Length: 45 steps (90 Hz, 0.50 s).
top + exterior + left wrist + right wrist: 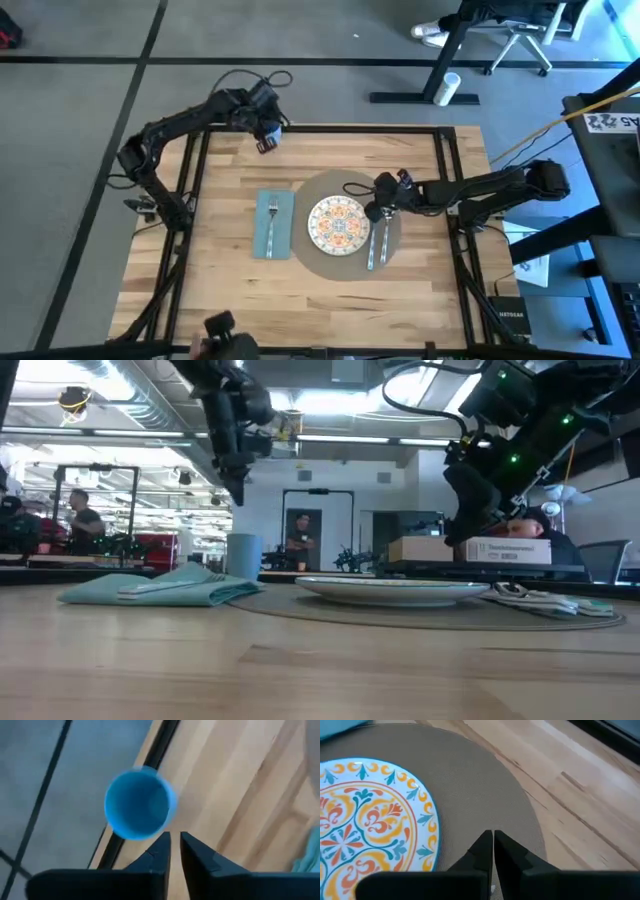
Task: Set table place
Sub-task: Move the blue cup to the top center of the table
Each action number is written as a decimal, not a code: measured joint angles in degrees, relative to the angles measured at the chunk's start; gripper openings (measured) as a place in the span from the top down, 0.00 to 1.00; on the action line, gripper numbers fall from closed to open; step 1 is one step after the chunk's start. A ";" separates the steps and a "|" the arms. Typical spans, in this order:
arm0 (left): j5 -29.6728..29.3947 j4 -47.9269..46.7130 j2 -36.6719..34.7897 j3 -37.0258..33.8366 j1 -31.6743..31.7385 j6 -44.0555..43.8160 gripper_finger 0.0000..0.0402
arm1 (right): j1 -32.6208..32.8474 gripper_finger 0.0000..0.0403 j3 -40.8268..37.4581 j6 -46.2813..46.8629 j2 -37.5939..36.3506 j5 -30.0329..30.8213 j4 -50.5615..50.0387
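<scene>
A: What sits farthest left on the large light-wood butcher-block table (220, 270) with its black metal frame?

B: The left gripper (267, 138) hangs over the far edge, its two dark fingers (155, 854) drawn nearly together with only a slim gap, clamped on nothing. Just ahead of them stands a round blue cup (138, 803), seen from above, at the table's rim beside the black frame.

A: And moving right?

B: A long teal cloth napkin (273, 222) lies flat with a silver fork (272, 220) resting on it. It lies just beside the big flat round grey-brown placemat (345, 184), which lies near the table's middle, somewhat right of centre.

A: What is on that mat?

B: A small round plate with an orange, yellow and teal pattern (339, 223) sits on it, and silver cutlery (377, 244) lies along the plate's right side, also on the mat.

A: The other arm?

B: The right gripper (376, 208) hovers low over the mat's right part, just beside the plate's edge, fingers (481, 851) pressed together and empty.
</scene>
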 joint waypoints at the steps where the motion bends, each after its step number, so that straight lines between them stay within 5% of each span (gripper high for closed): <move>1: 0.00 -0.07 0.15 0.00 0.13 0.22 0.88 | 0.00 0.99 0.00 0.00 0.00 0.00 0.00; 23: -2.41 2.22 4.38 0.00 0.69 7.23 0.75 | 0.00 0.99 -0.02 0.00 0.00 0.00 0.02; 45: -5.27 4.28 8.72 0.00 1.31 9.74 0.72 | 0.00 0.99 0.00 0.00 0.00 0.00 0.04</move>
